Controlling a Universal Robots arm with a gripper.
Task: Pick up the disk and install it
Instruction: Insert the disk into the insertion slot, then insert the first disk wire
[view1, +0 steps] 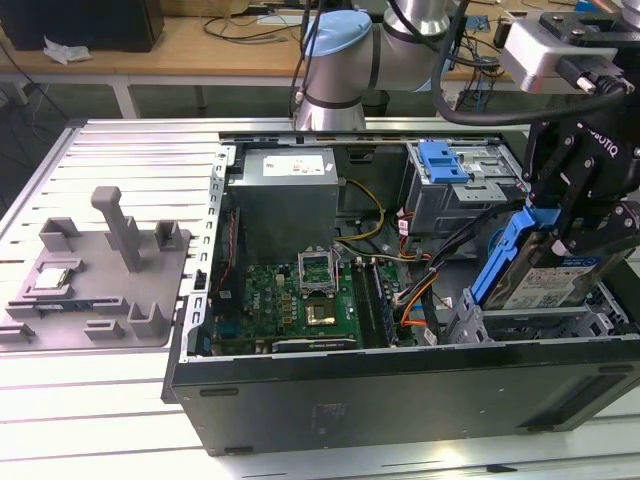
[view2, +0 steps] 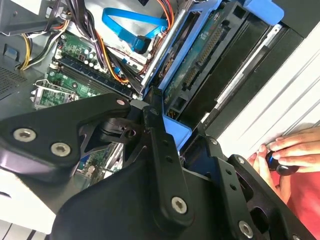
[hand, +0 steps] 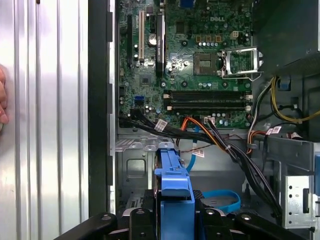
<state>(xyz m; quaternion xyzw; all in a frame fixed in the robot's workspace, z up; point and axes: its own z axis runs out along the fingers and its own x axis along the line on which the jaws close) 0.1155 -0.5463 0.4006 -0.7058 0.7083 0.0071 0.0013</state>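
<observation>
Your black claw (view1: 572, 232) is opening to let go of the flat silver hard drive with blue rail frame (view1: 541, 288), set in the drive bay, with the open black computer case (view1: 400, 400) directly beneath the claw.

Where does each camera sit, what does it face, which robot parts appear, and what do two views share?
Exterior view: off-arm, looking down into the computer case; arm, gripper opening around the disk.
First wrist view: on wrist, facing the motherboard; jaws show.
Second wrist view: on wrist, facing the disk; jaws show.
Shared: the disk, motherboard.
</observation>
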